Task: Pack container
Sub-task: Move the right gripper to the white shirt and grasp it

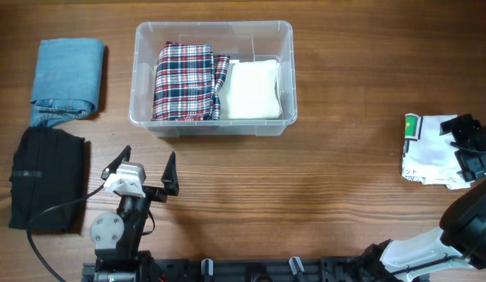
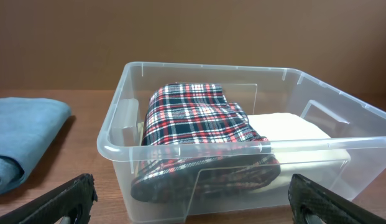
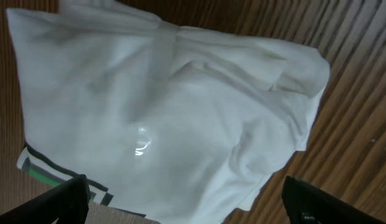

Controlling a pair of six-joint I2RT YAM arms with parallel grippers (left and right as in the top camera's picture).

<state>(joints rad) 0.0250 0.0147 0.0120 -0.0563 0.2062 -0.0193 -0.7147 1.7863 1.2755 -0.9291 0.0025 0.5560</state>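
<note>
The clear plastic container stands at the table's upper middle and holds a folded plaid garment on the left and a cream one on the right. In the left wrist view the container is just ahead, with the plaid garment inside. My left gripper is open and empty, below the container. My right gripper is open over a white folded garment with green and black print at the far right; the right wrist view shows this garment spread below the open fingers.
A folded blue denim garment lies at the upper left, and a folded black garment lies below it. A black cable runs across the black garment's lower edge to the left gripper's wrist.
</note>
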